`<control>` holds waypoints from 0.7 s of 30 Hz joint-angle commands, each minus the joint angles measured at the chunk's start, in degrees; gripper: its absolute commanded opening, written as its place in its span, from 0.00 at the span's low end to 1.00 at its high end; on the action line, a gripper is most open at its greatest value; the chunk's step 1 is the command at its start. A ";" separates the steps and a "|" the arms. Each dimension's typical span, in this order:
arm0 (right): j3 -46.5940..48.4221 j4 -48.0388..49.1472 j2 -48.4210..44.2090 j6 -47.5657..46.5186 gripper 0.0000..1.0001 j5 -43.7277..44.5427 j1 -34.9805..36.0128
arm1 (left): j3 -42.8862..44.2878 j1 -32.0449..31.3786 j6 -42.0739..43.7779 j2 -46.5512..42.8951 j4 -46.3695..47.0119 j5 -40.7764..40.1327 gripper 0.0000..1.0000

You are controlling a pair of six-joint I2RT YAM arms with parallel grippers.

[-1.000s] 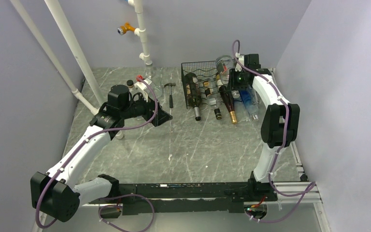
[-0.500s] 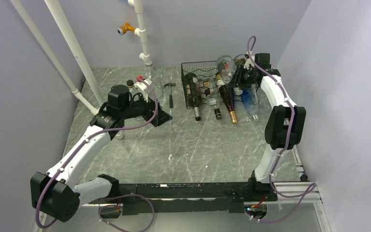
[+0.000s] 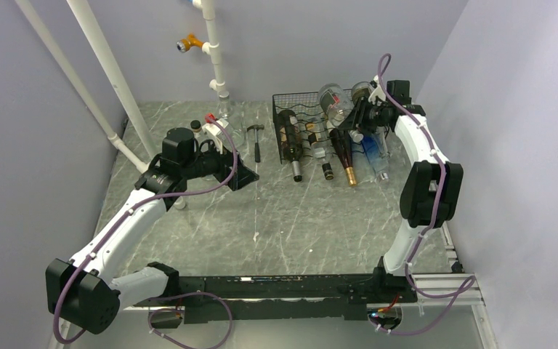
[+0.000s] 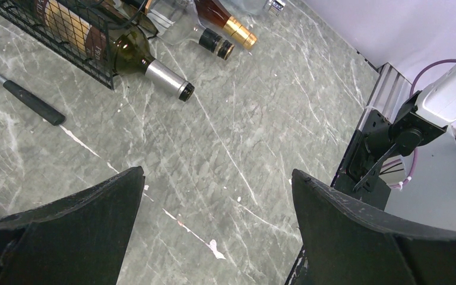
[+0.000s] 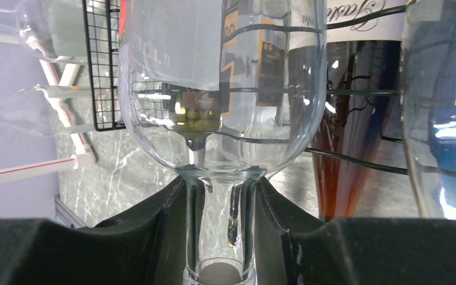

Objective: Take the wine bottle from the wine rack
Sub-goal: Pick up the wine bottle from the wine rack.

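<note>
Bottle [image 5: 219,89] is being gripped by the neck in right gripper [image 5: 219,231], over rack's [image 3: 296,109] right end; contact with it is being obscured by glare. Wide open and empty, left gripper [image 4: 217,219] is being held over table [image 4: 225,148].

L gripper [image 4: 217,173] jaws wide over table [image 4: 243,136] — green bottle [image 4: 127,50] neck out of rack [image 4: 71,47], upper left
</note>
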 commanded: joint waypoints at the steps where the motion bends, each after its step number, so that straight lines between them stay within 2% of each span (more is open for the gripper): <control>1: 1.76 11.38 -7.07 1.25 0.00 -7.84 0.28 | 2.05 -0.04 1.24 -1.67 1.35 -0.08 0.99; 21: -3.47 13.14 -14.39 3.57 0.00 -15.56 0.21 | 1.76 -0.04 1.32 -1.62 2.08 0.81 0.99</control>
